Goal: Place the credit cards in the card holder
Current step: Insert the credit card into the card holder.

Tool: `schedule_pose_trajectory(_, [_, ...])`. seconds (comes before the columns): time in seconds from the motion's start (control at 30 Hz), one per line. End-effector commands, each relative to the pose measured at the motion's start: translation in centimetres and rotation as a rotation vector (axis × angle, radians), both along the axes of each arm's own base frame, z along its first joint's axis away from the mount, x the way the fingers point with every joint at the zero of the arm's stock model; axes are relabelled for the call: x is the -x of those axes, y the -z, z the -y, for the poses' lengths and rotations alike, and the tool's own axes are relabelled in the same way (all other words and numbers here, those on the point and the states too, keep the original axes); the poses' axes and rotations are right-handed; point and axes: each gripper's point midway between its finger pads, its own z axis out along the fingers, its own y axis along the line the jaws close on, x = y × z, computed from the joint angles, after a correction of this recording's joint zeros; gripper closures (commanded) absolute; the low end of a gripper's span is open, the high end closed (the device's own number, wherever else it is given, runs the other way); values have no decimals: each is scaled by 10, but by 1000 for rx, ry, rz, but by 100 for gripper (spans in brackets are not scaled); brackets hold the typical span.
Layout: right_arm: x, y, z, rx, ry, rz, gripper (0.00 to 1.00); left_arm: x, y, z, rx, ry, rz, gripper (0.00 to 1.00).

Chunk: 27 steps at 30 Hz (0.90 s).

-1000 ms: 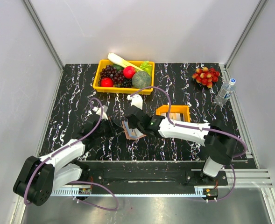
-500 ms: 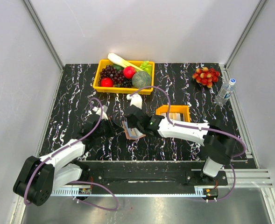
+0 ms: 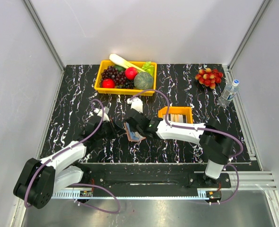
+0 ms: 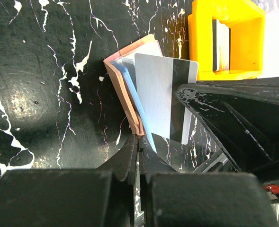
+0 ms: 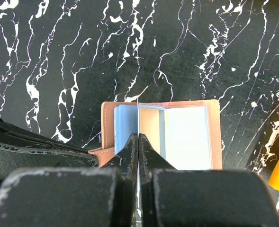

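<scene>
Black marbled table [image 3: 73, 104] w/ both arms reaching in to its middle: left arm [image 3: 66, 158] from the near left, right arm [image 3: 186, 133] stretched across from the near right. Yellow fruit bin [image 3: 125, 91] sits at the far edge, left of ctr. Far right corner has a clear bottle [image 3: 229, 92] standing and a bunch of red fruit [image 3: 209, 76] just left of it. Small orange tray [image 3: 164, 113] is right of ctr, beside the right arm, w/ spare cards [image 4: 220, 40] standing on edge inside. Tan-pink card holder [image 5: 215, 137] is held open above the table at ctr, between the two grippers, pale inner pockets facing up. Left gripper [image 4: 139, 142] has its fingers closed on the holder's edge, holding it up. Right gripper [image 5: 138, 142] is clamped on one grey card [image 4: 153, 94] w/ a dark stripe, held upright on its edge over the open holder, lower edge down among the pockets near the fold. Can't tell if it's actually inside a slot.
</scene>
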Motion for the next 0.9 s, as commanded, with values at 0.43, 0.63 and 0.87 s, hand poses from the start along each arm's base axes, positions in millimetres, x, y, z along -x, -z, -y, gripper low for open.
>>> schedule_pose_trajectory(0.43, [-14,-6,30,67,80,32,100,5,32,-35,-202,-74,-24,100])
schedule_pose_trajectory(0.63, [-17,10,49,7,96,-86,100,-3,42,-42,-305,-51,-38,100])
schedule_pose_trajectory(0.87, [-10,6,40,-240,-41,-204,100,-14,51,-35,-329,-16,-71,100])
